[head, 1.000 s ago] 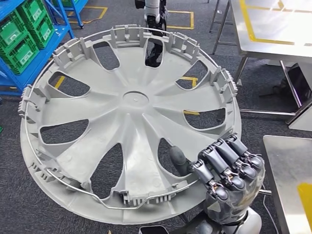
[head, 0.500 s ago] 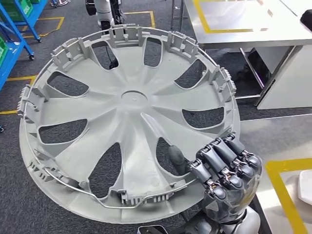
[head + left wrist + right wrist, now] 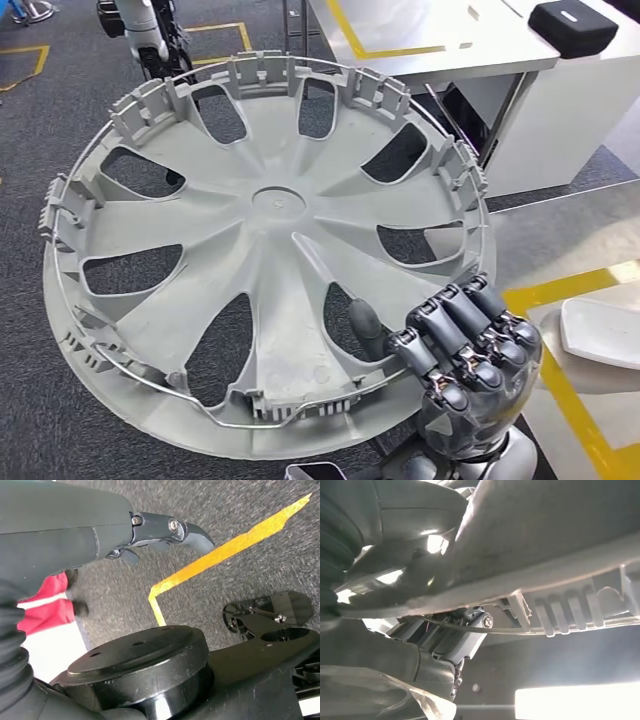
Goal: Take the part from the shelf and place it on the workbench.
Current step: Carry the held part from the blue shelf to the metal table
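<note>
Right hand (image 3: pixel 468 370) grips the hubcap (image 3: pixel 264 240) at its near right rim: thumb pokes up through one of the cutouts, dark fingers curl over the outer edge. The hubcap is a big grey plastic wheel cover, inner side up, wire ring and clips along its edge, held off the ground roughly flat and tilted a bit. It spreads out left and away from the hand, over grey carpet floor (image 3: pixel 30 420). In the right wrist view the hubcap's (image 3: pixel 554 545) ribbed rim sits right against the hand (image 3: pixel 444 640), wire ring crossing the fingers.

Left hand (image 3: pixel 113 530) hangs over the carpet, nothing in it, fingers stretched out fairly straight; a yellow floor line (image 3: pixel 226 552) lies beyond it.

Desk (image 3: pixel 596 250) with yellow tape (image 3: pixel 573 400) is just right of the right hand, lower than the hubcap, with a pale flat part (image 3: pixel 604 335) lying on it. A second white desk (image 3: pixel 453 45) stands further back, a black case (image 3: pixel 572 25) on top.
</note>
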Motion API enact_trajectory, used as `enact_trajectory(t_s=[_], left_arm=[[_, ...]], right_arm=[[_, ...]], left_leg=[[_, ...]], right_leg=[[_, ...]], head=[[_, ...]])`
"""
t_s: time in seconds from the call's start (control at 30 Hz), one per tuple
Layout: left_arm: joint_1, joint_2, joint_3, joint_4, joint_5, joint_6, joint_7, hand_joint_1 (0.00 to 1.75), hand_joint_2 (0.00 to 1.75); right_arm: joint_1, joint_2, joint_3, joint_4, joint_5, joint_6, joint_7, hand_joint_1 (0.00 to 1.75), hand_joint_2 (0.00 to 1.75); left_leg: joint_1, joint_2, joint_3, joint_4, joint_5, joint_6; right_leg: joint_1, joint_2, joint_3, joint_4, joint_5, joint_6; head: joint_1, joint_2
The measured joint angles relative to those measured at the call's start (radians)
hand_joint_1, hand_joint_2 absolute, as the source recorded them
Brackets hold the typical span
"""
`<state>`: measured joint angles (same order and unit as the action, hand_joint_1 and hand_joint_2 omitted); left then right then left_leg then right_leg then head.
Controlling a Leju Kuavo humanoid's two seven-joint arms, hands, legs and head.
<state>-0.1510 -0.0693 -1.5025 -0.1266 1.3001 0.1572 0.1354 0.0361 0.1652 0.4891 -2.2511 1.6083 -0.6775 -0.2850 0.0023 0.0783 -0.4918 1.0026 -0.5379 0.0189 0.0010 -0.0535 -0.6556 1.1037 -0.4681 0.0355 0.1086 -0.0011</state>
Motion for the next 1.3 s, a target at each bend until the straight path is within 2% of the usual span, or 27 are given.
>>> enact_trajectory(t_s=[0.07, 0.1, 0.13, 0.17, 0.23, 0.3, 0.33, 0.37, 0.4, 0.43, 0.47, 0.5, 0.53, 0.6, 0.63, 0.67, 0.73, 0.8, 0.87, 0.9, 0.93, 0.97, 1.03, 1.1, 1.17, 1.23, 1.3], left_arm=[[0.000, 0.001, -0.001, 0.000, -0.001, 0.000, 0.000, 0.00, 1.75], [0.000, 0.001, -0.001, 0.000, -0.001, 0.000, 0.000, 0.00, 1.75], [-0.001, 0.002, -0.001, 0.001, -0.001, 0.000, 0.000, 0.00, 1.75], [-0.002, 0.002, -0.001, 0.001, -0.001, 0.000, 0.001, 0.00, 1.75], [-0.002, 0.003, -0.001, 0.001, -0.001, -0.001, 0.001, 0.00, 1.75], [-0.004, 0.003, -0.001, 0.001, 0.000, -0.003, 0.000, 0.00, 1.75], [-0.007, 0.004, -0.001, 0.001, 0.001, -0.004, -0.001, 0.00, 1.75], [-0.010, 0.005, -0.001, 0.001, 0.002, -0.005, -0.001, 0.00, 1.75], [-0.012, 0.006, -0.001, 0.001, 0.002, -0.006, -0.001, 0.00, 1.75], [-0.012, 0.006, -0.001, 0.001, 0.001, -0.006, -0.001, 0.00, 1.75], [-0.011, 0.006, -0.001, 0.001, 0.001, -0.006, -0.001, 0.00, 1.75], [-0.009, 0.006, -0.001, 0.001, 0.000, -0.006, 0.000, 0.00, 1.75], [-0.007, 0.005, -0.002, 0.001, 0.000, -0.006, 0.000, 0.00, 1.75], [-0.005, 0.002, -0.002, 0.001, 0.000, -0.006, 0.001, 0.00, 1.75], [-0.006, 0.001, -0.002, 0.001, 0.000, -0.005, 0.001, 0.00, 1.75], [-0.006, -0.001, -0.002, 0.001, 0.000, -0.005, 0.001, 0.00, 1.75], [-0.005, -0.003, -0.002, 0.001, 0.000, -0.005, 0.001, 0.00, 1.75], [-0.002, -0.003, -0.002, 0.001, -0.001, -0.005, 0.001, 0.00, 1.75], [-0.001, -0.001, -0.002, 0.001, 0.000, -0.004, 0.001, 0.00, 1.75], [-0.001, -0.001, -0.002, 0.001, 0.000, -0.004, 0.001, 0.00, 1.75], [-0.001, -0.001, -0.002, 0.001, 0.000, -0.004, 0.001, 0.00, 1.75], [-0.002, 0.000, -0.002, 0.001, 0.000, -0.004, 0.001, 0.00, 1.75], [-0.001, 0.001, -0.002, 0.001, -0.001, -0.004, 0.001, 0.00, 1.75], [-0.001, 0.002, -0.002, 0.002, -0.001, -0.004, 0.001, 0.00, 1.75], [-0.002, 0.002, -0.002, 0.002, -0.001, -0.003, 0.001, 0.00, 1.75], [-0.004, 0.003, -0.002, 0.002, -0.001, -0.003, 0.001, 0.00, 1.75], [-0.005, 0.003, -0.002, 0.002, 0.000, -0.004, 0.000, 0.00, 1.75]], right_arm=[[-0.001, 0.000, 0.000, 0.000, 0.000, 0.000, -0.001, 1.75, 1.75], [-0.001, 0.000, 0.000, 0.000, 0.000, 0.000, -0.002, 1.75, 1.75], [0.000, 0.000, 0.000, 0.000, 0.000, 0.000, -0.002, 1.75, 1.75], [0.000, 0.000, 0.000, 0.000, 0.000, 0.000, -0.002, 1.75, 1.75], [-0.001, 0.001, 0.000, 0.000, 0.000, 0.000, -0.003, 1.75, 1.75], [-0.001, 0.001, 0.000, 0.000, 0.000, 0.000, -0.004, 1.75, 1.75], [-0.001, 0.001, 0.000, 0.000, 0.000, 0.000, -0.004, 1.75, 1.75], [0.000, 0.001, 0.000, 0.000, 0.000, 0.000, -0.004, 1.75, 1.75], [0.000, 0.001, 0.000, 0.000, 0.000, 0.000, -0.004, 1.75, 1.75], [0.000, 0.002, 0.000, 0.000, 0.000, 0.000, -0.004, 1.75, 1.75], [0.000, 0.002, 0.000, 0.000, 0.000, 0.000, -0.004, 1.75, 1.75], [0.000, 0.002, 0.000, 0.000, 0.000, 0.000, -0.004, 1.75, 1.75], [-0.001, 0.002, 0.000, 0.000, 0.000, 0.000, -0.005, 1.75, 1.75], [0.000, 0.002, 0.000, 0.000, 0.000, 0.000, -0.006, 1.75, 1.75], [0.001, 0.003, -0.001, 0.000, 0.000, 0.000, -0.007, 1.75, 1.75], [0.002, 0.003, -0.001, 0.000, 0.000, 0.000, -0.006, 1.75, 1.75], [0.001, 0.003, -0.003, 0.000, 0.000, 0.000, -0.007, 1.75, 1.75], [0.000, 0.003, -0.004, 0.000, 0.000, 0.000, -0.008, 1.75, 1.75], [0.000, 0.003, -0.005, 0.000, 0.000, 0.000, -0.009, 1.75, 1.75], [0.001, 0.003, -0.005, 0.000, 0.000, 0.000, -0.010, 1.75, 1.75], [0.001, 0.003, -0.005, 0.000, 0.000, 0.000, -0.010, 1.75, 1.75], [0.001, 0.003, -0.005, 0.000, 0.000, 0.000, -0.010, 1.75, 1.75], [0.000, 0.003, -0.005, 0.000, 0.000, 0.000, -0.010, 1.75, 1.75], [0.000, 0.003, -0.005, 0.000, 0.000, 0.000, -0.010, 1.75, 1.75], [0.001, 0.004, -0.005, 0.000, 0.000, 0.000, -0.010, 1.75, 1.75], [0.000, 0.005, -0.005, 0.000, 0.000, 0.000, -0.010, 1.75, 1.75], [0.000, 0.006, -0.005, 0.000, 0.000, 0.000, -0.011, 1.75, 1.75]], left_leg=[[-0.006, 0.018, 0.005, 0.001, -0.008, -0.009], [-0.009, 0.028, 0.007, 0.000, -0.010, -0.013], [-0.010, 0.040, 0.011, -0.001, -0.013, -0.017], [-0.008, 0.038, 0.015, 0.001, -0.019, -0.022], [-0.005, -0.006, -0.003, 0.052, -0.054, -0.032], [-0.002, -0.060, -0.062, 0.178, -0.114, -0.036], [-0.003, -0.070, -0.094, 0.242, -0.136, -0.037], [-0.003, -0.074, -0.114, 0.282, -0.141, -0.038], [-0.004, -0.077, -0.118, 0.285, -0.124, -0.037], [-0.003, -0.080, -0.105, 0.250, -0.087, -0.036], [-0.001, -0.090, -0.084, 0.190, -0.041, -0.036], [0.002, -0.111, -0.064, 0.131, -0.005, -0.035], [0.005, -0.132, -0.047, 0.079, 0.015, -0.034], [0.007, -0.157, -0.035, 0.035, 0.014, -0.027], [0.006, -0.151, -0.033, 0.023, 0.011, -0.021], [0.007, -0.141, -0.033, 0.019, 0.013, -0.014], [0.009, -0.118, -0.029, 0.010, 0.020, -0.001], [0.008, -0.090, -0.027, 0.007, 0.020, 0.007], [0.006, -0.061, -0.026, 0.007, 0.018, 0.010], [0.006, -0.047, -0.025, 0.007, 0.016, 0.010], [0.006, -0.034, -0.023, 0.007, 0.014, 0.009], [0.006, -0.022, -0.020, 0.007, 0.011, 0.006], [0.003, -0.004, -0.013, 0.008, 0.003, -0.002], [-0.003, 0.011, -0.008, 0.008, -0.003, -0.012], [-0.005, 0.026, 0.000, 0.005, -0.009, -0.021], [-0.002, 0.003, -0.005, 0.033, -0.034, -0.031], [0.000, -0.047, -0.051, 0.138, -0.091, -0.037]], right_leg=[[0.009, -0.035, 0.042, -0.071, 0.008, -0.015], [0.013, -0.033, 0.045, -0.075, 0.004, -0.022], [0.013, -0.019, 0.043, -0.077, 0.005, -0.030], [0.011, -0.007, 0.044, -0.080, 0.006, -0.036], [0.006, 0.020, 0.049, -0.087, 0.009, -0.049], [0.004, 0.044, 0.051, -0.088, 0.008, -0.056], [0.004, 0.058, 0.052, -0.088, 0.008, -0.058], [0.005, 0.072, 0.054, -0.087, 0.007, -0.058], [0.005, 0.088, 0.058, -0.087, 0.007, -0.058], [0.005, 0.104, 0.061, -0.086, 0.006, -0.058], [0.004, 0.119, 0.064, -0.085, 0.005, -0.056], [0.005, 0.133, 0.064, -0.082, 0.005, -0.054], [0.005, 0.146, 0.060, -0.078, 0.005, -0.050], [0.004, 0.167, 0.044, -0.075, 0.011, -0.037], [0.003, 0.177, 0.037, -0.075, 0.016, -0.029], [0.001, 0.176, 0.030, -0.074, 0.017, -0.024], [0.003, 0.135, 0.007, -0.039, -0.007, -0.016], [0.003, 0.080, -0.048, 0.074, -0.065, -0.007], [-0.002, 0.063, -0.105, 0.190, -0.105, 0.001], [-0.004, 0.060, -0.113, 0.205, -0.101, 0.003], [-0.005, 0.055, -0.098, 0.177, -0.078, 0.005], [-0.006, 0.044, -0.063, 0.113, -0.045, 0.004], [-0.001, 0.004, 0.013, -0.021, -0.003, -0.002], [0.006, -0.013, 0.044, -0.072, -0.002, -0.015], [0.005, 0.009, 0.046, -0.076, -0.001, -0.029], [0.000, 0.029, 0.051, -0.082, 0.001, -0.041], [-0.003, 0.049, 0.055, -0.085, 0.001, -0.050]], head=[[-0.001, 0.000], [-0.002, 0.000], [-0.003, 0.000], [-0.004, 0.000], [-0.011, 0.000], [-0.017, 0.000], [-0.017, 0.000], [-0.018, 0.000], [-0.017, 0.000], [-0.017, 0.000], [-0.018, 0.000], [-0.018, 0.000], [-0.018, 0.000], [-0.019, 0.000], [-0.019, 0.000], [-0.019, 0.000], [-0.016, 0.000], [-0.011, 0.000], [-0.011, 0.000], [-0.011, 0.000], [-0.011, 0.000], [-0.011, 0.000], [-0.011, 0.000], [-0.012, 0.000], [-0.012, 0.000], [-0.017, 0.000], [-0.022, 0.000]])
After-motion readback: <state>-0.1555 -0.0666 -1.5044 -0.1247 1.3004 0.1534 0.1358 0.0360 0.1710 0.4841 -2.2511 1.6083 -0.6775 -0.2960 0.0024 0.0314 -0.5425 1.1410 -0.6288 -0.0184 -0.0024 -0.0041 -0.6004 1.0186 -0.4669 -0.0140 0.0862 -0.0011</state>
